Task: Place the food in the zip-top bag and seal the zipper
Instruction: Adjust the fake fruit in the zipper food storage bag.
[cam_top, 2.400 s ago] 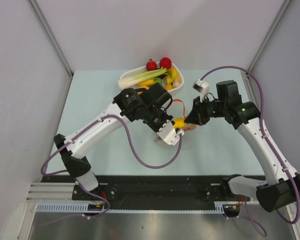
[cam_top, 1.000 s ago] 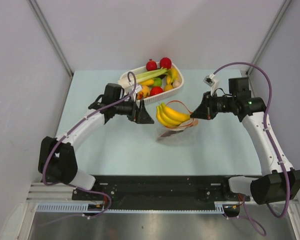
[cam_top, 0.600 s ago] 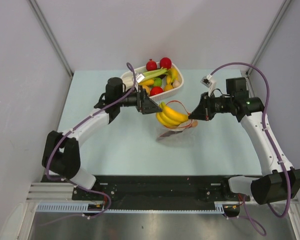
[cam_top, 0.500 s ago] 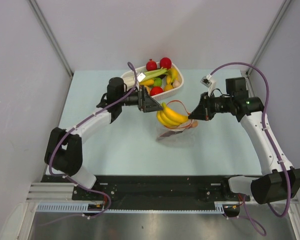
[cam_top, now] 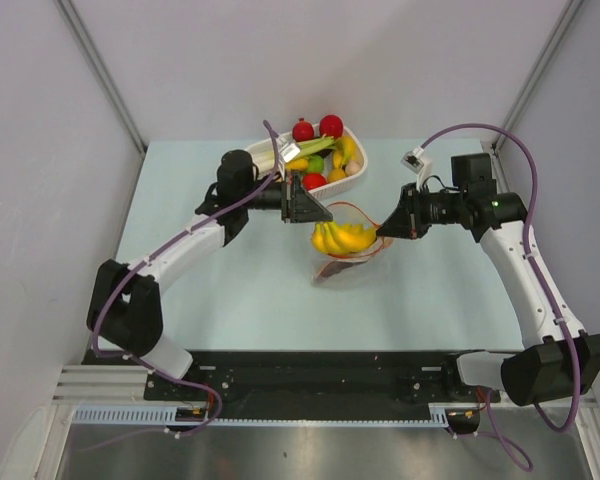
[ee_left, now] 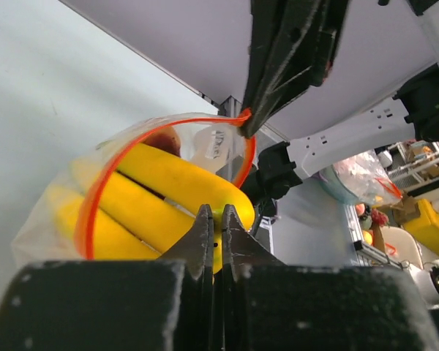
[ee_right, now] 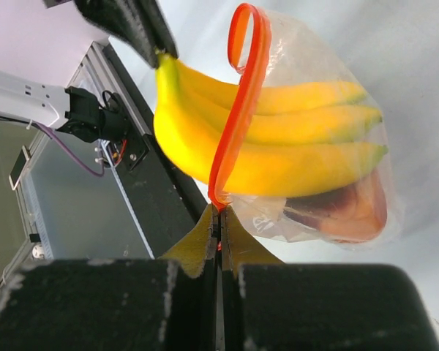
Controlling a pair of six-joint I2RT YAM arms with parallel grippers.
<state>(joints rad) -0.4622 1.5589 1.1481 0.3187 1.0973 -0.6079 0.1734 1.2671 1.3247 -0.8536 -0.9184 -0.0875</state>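
Banana bunch (cam_top: 342,238) lay half inside zip-top bag (cam_top: 332,270), long axis 9-to-3 | left gripper (ee_left: 214,216) clenched, empty — tips met its stem from 10 o'clock | right gripper (ee_right: 219,213) pinched zipper (ee_right: 238,117) end at 3 o'clock

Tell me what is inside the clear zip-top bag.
The zip-top bag holds a yellow banana bunch, its stem end poking out past the orange zipper. A reddish-brown piece lies against it. Anything behind the bananas is covered.
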